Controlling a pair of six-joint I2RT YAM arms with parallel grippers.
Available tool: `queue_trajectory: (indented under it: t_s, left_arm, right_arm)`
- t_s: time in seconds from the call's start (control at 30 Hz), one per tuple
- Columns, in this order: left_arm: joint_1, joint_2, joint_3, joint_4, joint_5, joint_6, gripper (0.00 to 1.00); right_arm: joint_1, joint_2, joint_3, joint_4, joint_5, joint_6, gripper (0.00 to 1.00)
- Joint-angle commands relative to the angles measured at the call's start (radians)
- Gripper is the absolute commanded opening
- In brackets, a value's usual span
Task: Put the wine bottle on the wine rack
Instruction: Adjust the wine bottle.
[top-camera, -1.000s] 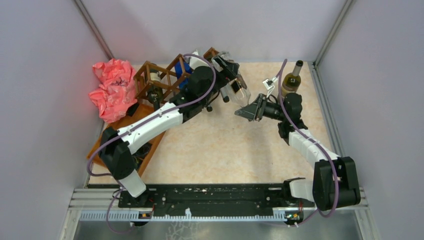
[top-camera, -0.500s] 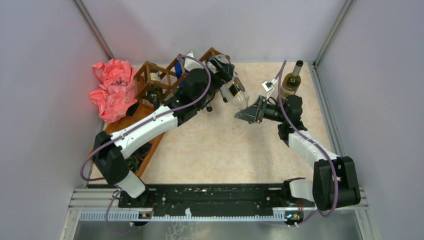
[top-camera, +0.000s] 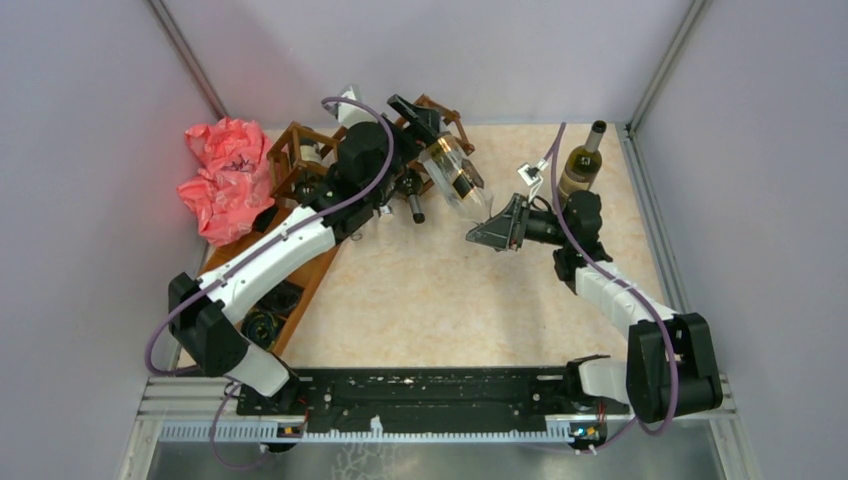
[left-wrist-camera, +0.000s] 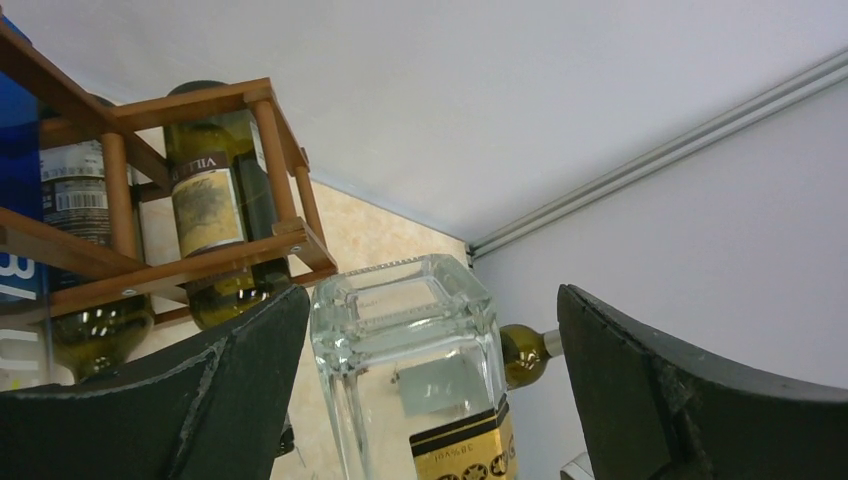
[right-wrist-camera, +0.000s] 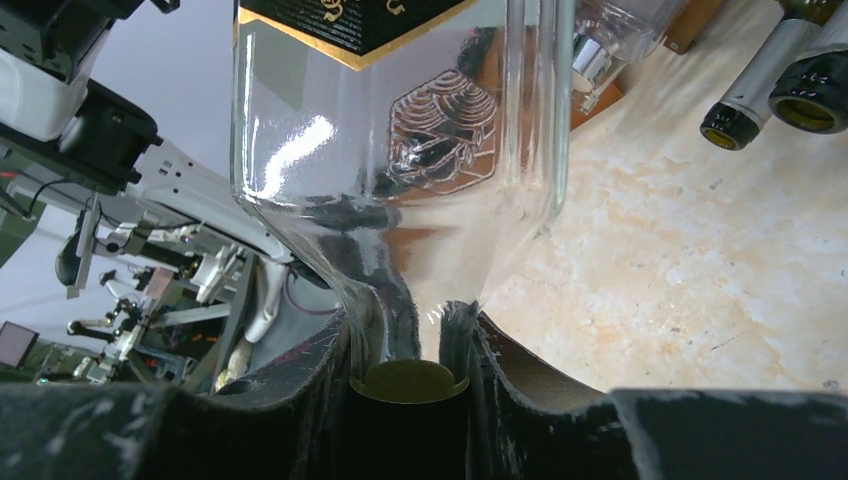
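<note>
A clear square wine bottle (top-camera: 457, 182) with a black and gold label hangs tilted above the table, base toward the back. My right gripper (top-camera: 492, 230) is shut on its neck; in the right wrist view the fingers (right-wrist-camera: 410, 345) clamp the neck just above the cap, under the bottle (right-wrist-camera: 400, 120). My left gripper (top-camera: 432, 128) is open around the bottle's base (left-wrist-camera: 405, 320), with a clear gap on the right side in the left wrist view. The dark brown lattice wine rack (top-camera: 298, 150) stands at the back left, beside the base (left-wrist-camera: 260, 160), and holds labelled green bottles (left-wrist-camera: 210, 200).
A green wine bottle (top-camera: 583, 160) stands upright at the back right corner. A crumpled pink bag (top-camera: 225, 180) lies left of the rack. A flat brown tray (top-camera: 312, 280) lies under the left arm. Bottle necks (right-wrist-camera: 752, 95) stick out of the rack.
My left arm has swung back and to the left. The bottle's base has moved left toward the rack and the bottle tilts more. The right gripper has barely moved.
</note>
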Motion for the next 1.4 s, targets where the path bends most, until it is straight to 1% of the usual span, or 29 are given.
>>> queue_trajectory:
  t_s: [0.0, 0.23, 0.4, 0.47, 0.67, 0.77, 0.9, 1.03, 1.2, 1.37]
  left_arm:
    - [0.036, -0.025, 0.038, -0.026, 0.014, 0.04, 0.99]
    - [0.08, -0.126, 0.022, -0.062, 0.028, 0.109, 0.99]
    - [0.106, -0.226, -0.049, -0.081, 0.064, 0.158, 0.99]
    - [0.115, -0.276, -0.095, -0.082, 0.106, 0.194, 0.99]
    - [0.14, -0.501, -0.34, 0.014, 0.375, 0.391, 0.99]
    - [0.153, -0.596, -0.394, -0.053, 0.488, 0.46, 0.99]
    - [0.153, -0.684, -0.427, -0.191, 0.569, 0.489, 0.99]
    - [0.154, -0.787, -0.496, -0.264, 0.569, 0.483, 0.99]
    - [0.154, -0.924, -0.598, -0.268, 0.533, 0.455, 0.99]
    - [0.153, -1.013, -0.635, -0.301, 0.521, 0.446, 0.99]
  right_arm:
    - [0.01, -0.062, 0.047, 0.166, -0.022, -0.078, 0.0]
    - [0.012, -0.062, 0.047, 0.168, -0.026, -0.078, 0.0]
    - [0.013, -0.068, 0.047, 0.164, -0.023, -0.086, 0.0]
    - [0.016, -0.07, 0.052, 0.148, -0.018, -0.1, 0.0]
    - [0.031, -0.076, 0.074, 0.08, 0.006, -0.145, 0.0]
    - [0.034, -0.075, 0.095, 0.026, 0.02, -0.183, 0.0]
    - [0.039, -0.058, 0.153, -0.077, 0.032, -0.248, 0.0]
    - [0.054, -0.024, 0.282, -0.254, 0.043, -0.354, 0.0]
    - [0.085, 0.03, 0.415, -0.426, 0.083, -0.456, 0.0]
    - [0.1, 0.103, 0.558, -0.57, 0.115, -0.516, 0.0]
